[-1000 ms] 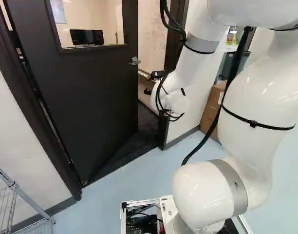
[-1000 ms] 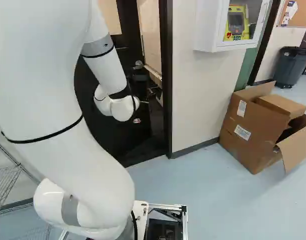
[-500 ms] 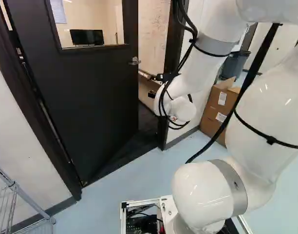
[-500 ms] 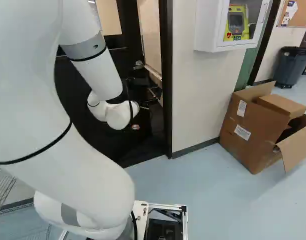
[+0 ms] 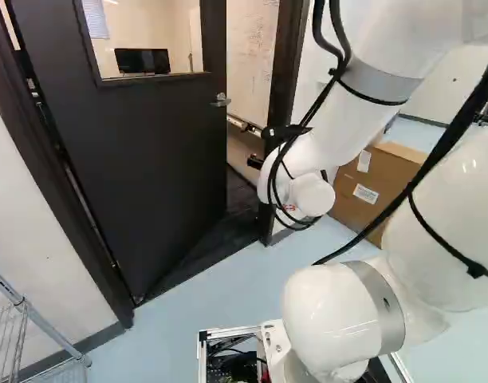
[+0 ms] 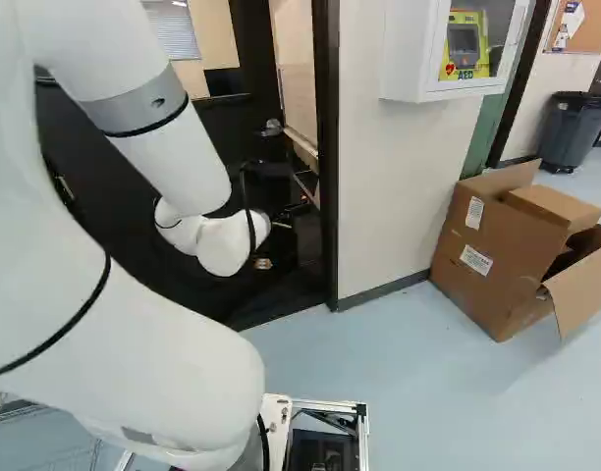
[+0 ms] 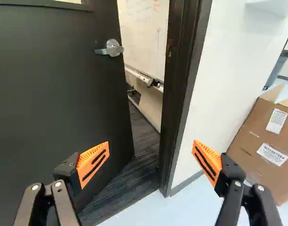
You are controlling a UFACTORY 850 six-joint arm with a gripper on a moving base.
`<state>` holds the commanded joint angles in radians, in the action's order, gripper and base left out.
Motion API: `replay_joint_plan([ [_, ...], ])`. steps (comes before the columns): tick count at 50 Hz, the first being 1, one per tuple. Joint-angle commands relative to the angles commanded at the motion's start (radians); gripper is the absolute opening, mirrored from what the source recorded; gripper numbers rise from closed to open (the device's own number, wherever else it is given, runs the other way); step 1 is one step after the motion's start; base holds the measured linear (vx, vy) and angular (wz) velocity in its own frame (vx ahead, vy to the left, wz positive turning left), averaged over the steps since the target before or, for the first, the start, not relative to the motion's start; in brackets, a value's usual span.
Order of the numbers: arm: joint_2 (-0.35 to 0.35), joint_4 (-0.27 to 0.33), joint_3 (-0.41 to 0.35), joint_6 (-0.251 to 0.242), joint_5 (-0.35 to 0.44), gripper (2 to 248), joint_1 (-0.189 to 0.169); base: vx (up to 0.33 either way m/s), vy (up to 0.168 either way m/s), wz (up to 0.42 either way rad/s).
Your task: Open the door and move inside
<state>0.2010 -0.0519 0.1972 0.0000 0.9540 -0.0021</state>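
The dark door (image 5: 148, 152) stands partly open into the room beyond, its silver lever handle (image 5: 220, 100) near the free edge. In the base views the arm's white wrist (image 5: 312, 194) hides most of the gripper. The wrist view shows the gripper (image 7: 151, 153) open, its orange-padded fingers wide apart and nothing between them. Ahead of the fingers are the door's free edge, the handle (image 7: 110, 48), the doorway gap and the dark door frame (image 7: 179, 94). No contact between gripper and door is visible.
White wall (image 6: 389, 186) borders the frame, with an AED cabinet (image 6: 404, 59) on it. Open cardboard boxes (image 6: 487, 255) stand on the floor beside that wall. A wire shelf (image 5: 9, 343) stands near the hinge side. Inside the doorway is a whiteboard (image 7: 146, 33).
The hand has moved without rising or sinking, the wrist shifting right and slightly down in the left base view, left and down in the right one. The base and the door have not moved.
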Motion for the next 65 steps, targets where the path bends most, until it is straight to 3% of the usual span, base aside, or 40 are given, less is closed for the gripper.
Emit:
replay_joint_plan([
  [42,0.000,0.000,0.000,0.000,0.000,247,0.000,-0.007,0.009,0.053],
  [65,0.000,0.000,0.000,0.000,0.000,247,0.000,0.053,0.094,0.450],
])
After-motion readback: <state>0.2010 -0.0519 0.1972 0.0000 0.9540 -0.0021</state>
